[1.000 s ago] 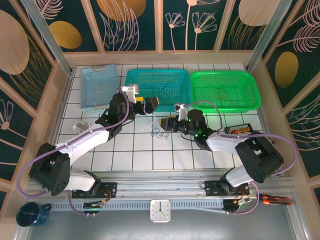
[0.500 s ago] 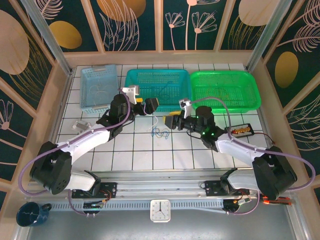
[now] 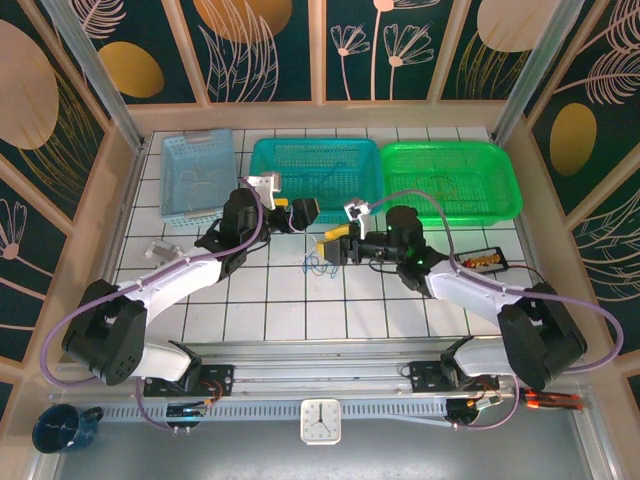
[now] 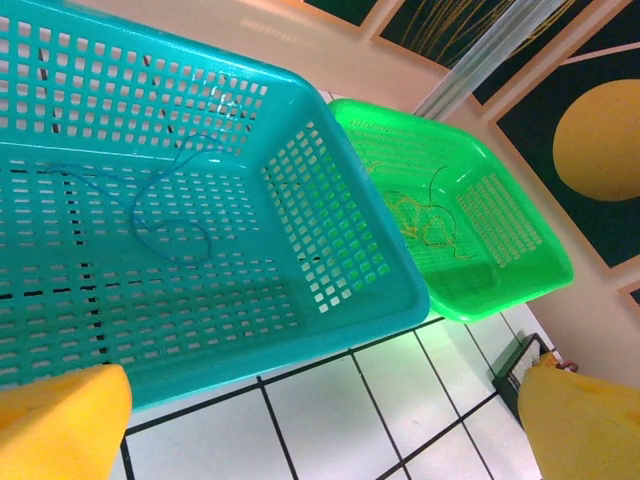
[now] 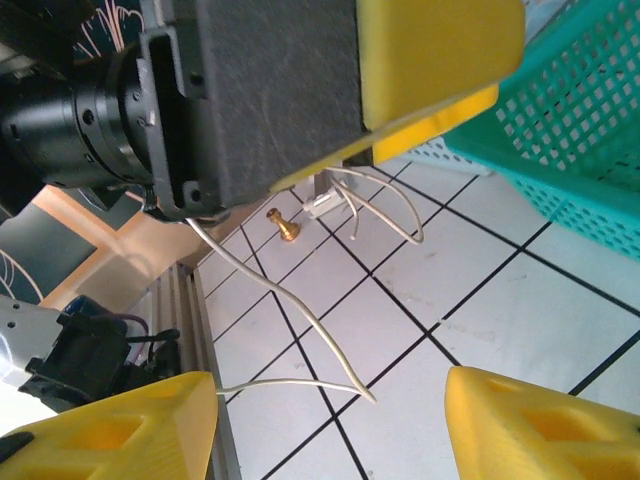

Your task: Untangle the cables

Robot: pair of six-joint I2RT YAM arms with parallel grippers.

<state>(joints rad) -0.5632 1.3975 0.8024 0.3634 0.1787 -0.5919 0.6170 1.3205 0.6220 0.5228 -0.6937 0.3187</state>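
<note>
While both claws hang over the tiles in front of the teal basket (image 3: 315,143), the cables (image 3: 318,264) lie as a small blue-and-whitish knot on the table (image 3: 250,310). The knot is just beside your right gripper (image 3: 333,246) and a little nearer the bases than the left gripper (image 3: 301,212). The left is spread wide, the right only part open, and both hold nothing. The left wrist view shows its yellow fingers (image 4: 60,425) at the frame's edges with mostly the teal and green baskets between, and the right wrist view shows tile between its own.

By the look of it, you are lining up to pick a strand. Aim for the whitish cord (image 5: 300,320) where it runs free across the tiles, not the knot's heart. Close on one strand alone, so the other arm can pull against it.

Mind the left claw's body, close above your approach, and the basket rim just beyond. A blue cord (image 4: 170,215) lies in the teal basket and a yellowish cord (image 4: 420,215) in the green basket (image 4: 505,215). A small brass peg (image 5: 287,228) stands near the whitish cord.
</note>
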